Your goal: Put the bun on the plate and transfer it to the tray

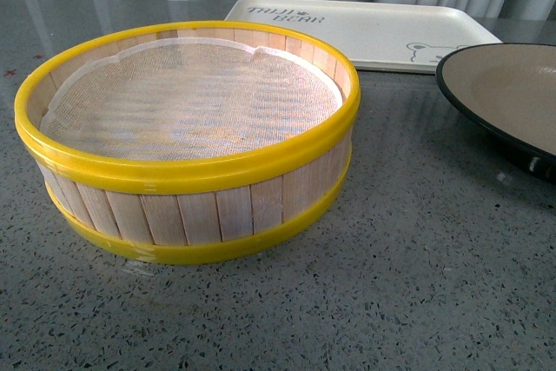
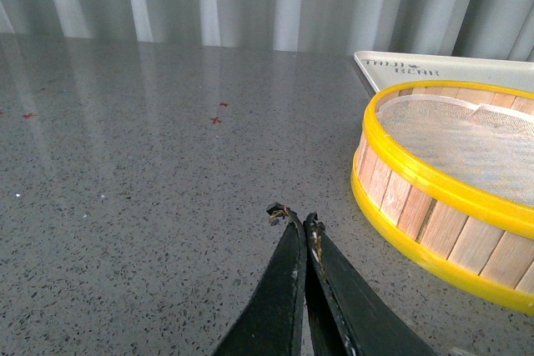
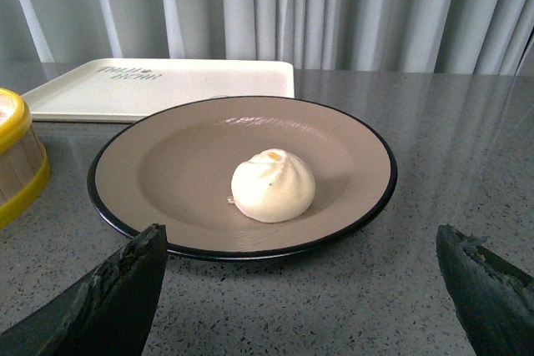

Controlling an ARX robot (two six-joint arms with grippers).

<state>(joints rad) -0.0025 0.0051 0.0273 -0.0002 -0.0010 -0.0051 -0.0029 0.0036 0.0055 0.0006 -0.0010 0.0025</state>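
Note:
The white pleated bun (image 3: 273, 185) lies in the middle of the black-rimmed, tan plate (image 3: 167, 181). The plate stands on the grey table, and its edge shows at the right of the front view (image 1: 486, 84). The cream tray (image 1: 382, 28) lies behind it, also seen in the right wrist view (image 3: 167, 85) and the left wrist view (image 2: 434, 64). My right gripper (image 3: 300, 248) is open and empty, just short of the plate's near rim. My left gripper (image 2: 294, 218) is shut and empty over bare table, beside the steamer basket. Neither gripper shows in the front view.
A yellow-rimmed wooden steamer basket (image 1: 187, 171) with a white mesh liner stands empty at the front left, also seen in the left wrist view (image 2: 450, 198) and at the edge of the right wrist view (image 3: 17, 164). Grey curtains hang behind the speckled table (image 1: 417, 284).

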